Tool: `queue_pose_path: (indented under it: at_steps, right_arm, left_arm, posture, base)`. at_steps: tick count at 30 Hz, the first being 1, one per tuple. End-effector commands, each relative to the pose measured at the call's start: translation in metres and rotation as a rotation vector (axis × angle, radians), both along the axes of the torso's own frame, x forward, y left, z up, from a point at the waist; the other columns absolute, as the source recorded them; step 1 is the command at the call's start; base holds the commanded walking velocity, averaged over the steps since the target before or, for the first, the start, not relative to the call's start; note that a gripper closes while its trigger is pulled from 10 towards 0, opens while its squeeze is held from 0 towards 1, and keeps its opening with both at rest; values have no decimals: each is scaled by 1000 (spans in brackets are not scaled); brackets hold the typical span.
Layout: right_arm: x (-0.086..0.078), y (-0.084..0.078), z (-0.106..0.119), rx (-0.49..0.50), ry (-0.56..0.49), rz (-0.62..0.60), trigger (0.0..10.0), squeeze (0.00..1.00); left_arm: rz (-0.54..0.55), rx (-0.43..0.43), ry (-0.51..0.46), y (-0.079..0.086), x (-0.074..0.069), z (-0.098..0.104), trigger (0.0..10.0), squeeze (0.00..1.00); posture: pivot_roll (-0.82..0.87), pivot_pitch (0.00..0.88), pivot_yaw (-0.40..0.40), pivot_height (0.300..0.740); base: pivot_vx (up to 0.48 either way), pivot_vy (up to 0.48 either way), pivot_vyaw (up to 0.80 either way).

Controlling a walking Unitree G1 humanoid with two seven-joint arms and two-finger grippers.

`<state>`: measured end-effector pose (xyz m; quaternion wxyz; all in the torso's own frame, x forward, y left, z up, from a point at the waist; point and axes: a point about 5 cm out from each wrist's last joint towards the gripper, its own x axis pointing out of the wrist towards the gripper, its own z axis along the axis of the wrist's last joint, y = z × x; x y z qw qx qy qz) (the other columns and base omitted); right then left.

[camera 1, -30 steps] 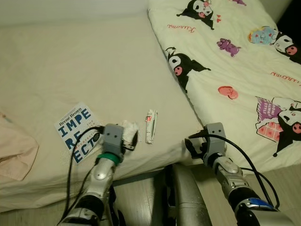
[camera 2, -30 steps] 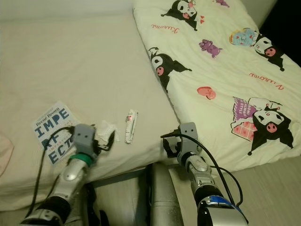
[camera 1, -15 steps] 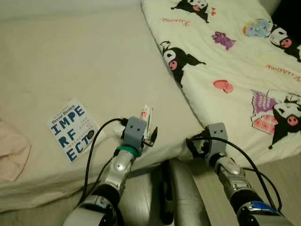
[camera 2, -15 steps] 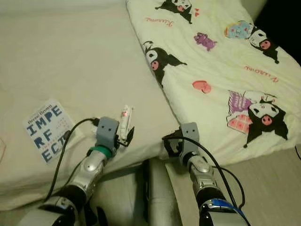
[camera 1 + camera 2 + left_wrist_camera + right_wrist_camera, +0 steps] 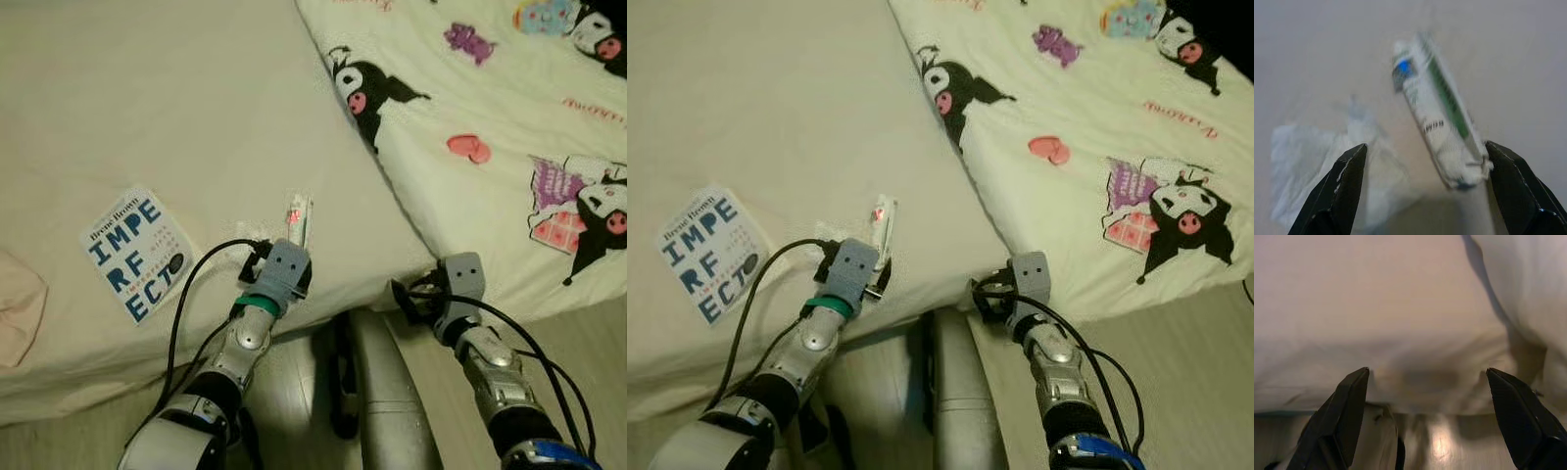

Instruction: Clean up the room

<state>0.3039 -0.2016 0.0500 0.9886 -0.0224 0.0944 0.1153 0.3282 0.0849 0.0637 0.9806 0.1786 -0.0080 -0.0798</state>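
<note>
A white tube (image 5: 297, 215) with a red mark lies on the beige bed sheet (image 5: 196, 108), near the bed's front edge. My left gripper (image 5: 284, 264) sits just short of the tube's near end, open. In the left wrist view the tube (image 5: 1437, 110) lies ahead, close to one of the fingers (image 5: 1518, 191), with a crumpled white tissue (image 5: 1327, 171) beside it near the other. My right gripper (image 5: 416, 299) hangs open at the bed's edge, below the quilt's corner, holding nothing.
A book (image 5: 132, 253) printed "IMPERFECT" lies on the sheet to the left of the tube. A pink cloth (image 5: 15, 313) shows at the far left. A cartoon-print quilt (image 5: 509, 117) covers the right side of the bed. Pale floor (image 5: 588, 343) lies below.
My left gripper has moved right, from the crumpled tissue over to the tube. The camera has shifted too. My right gripper stays at the bed's edge.
</note>
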Motion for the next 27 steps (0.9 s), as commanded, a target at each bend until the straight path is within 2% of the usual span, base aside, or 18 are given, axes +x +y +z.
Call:
queue_pose_path:
  at_steps: [1, 3, 7, 8, 10, 11, 13, 21, 22, 23, 27]
  right_arm:
    - [-7, -3, -6, 2, 29, -5, 10000, 0]
    - [-6, -2, 0, 5, 10, -1, 10000, 0]
    - [-3, -1, 11, 9, -23, 6, 10000, 0]
    - [-1, 0, 16, 10, -34, 9, 10000, 0]
    - [-1, 0, 16, 10, -34, 9, 10000, 0]
    - [1, 0, 20, 10, -41, 12, 10000, 0]
    - [1, 0, 21, 9, -42, 12, 10000, 0]
    - [1, 2, 24, 12, -48, 8, 10000, 0]
    - [1, 2, 28, 15, -56, 5, 10000, 0]
    - [2, 2, 30, 17, -62, 3, 10000, 0]
    - [3, 2, 35, 19, -69, -1, 10000, 0]
  left_arm:
    - [25, 28, 56, 4, -8, -15, 10000, 0]
    - [78, 50, 66, 14, -8, -18, 10000, 0]
    - [131, 39, 58, 24, -8, -18, 10000, 0]
    - [146, 10, 46, 26, -6, -14, 10000, 0]
    - [146, 10, 46, 26, -6, -14, 10000, 0]
    - [151, -22, 30, 26, -2, -9, 10000, 0]
    - [147, -35, 17, 25, 0, -5, 10000, 0]
    - [126, -7, -21, 23, 3, 2, 10000, 0]
    - [124, 20, -24, 24, 2, 0, 4588, 0]
    - [124, 49, -27, 25, 1, -1, 0, 0]
    - [126, 85, -40, 27, 1, -1, 0, 0]
  posture:
    - [-266, 398, 40, 590]
    - [-265, 405, 41, 590]
    - [-264, 419, 41, 590]
    - [-265, 423, 42, 590]
    - [-265, 423, 42, 590]
    - [-264, 423, 42, 590]
    - [-259, 423, 42, 590]
    - [-255, 422, 50, 590]
    - [-257, 421, 50, 590]
    - [-257, 421, 50, 590]
    - [-255, 420, 49, 590]
  base:
    - [0, 0, 0]
    - [0, 0, 0]
    - [0, 0, 0]
    - [0, 0, 0]
    - [0, 0, 0]
    - [0, 0, 0]
    - [0, 0, 0]
    - [0, 0, 0]
    - [0, 0, 0]
    - [0, 0, 0]
    - [0, 0, 0]
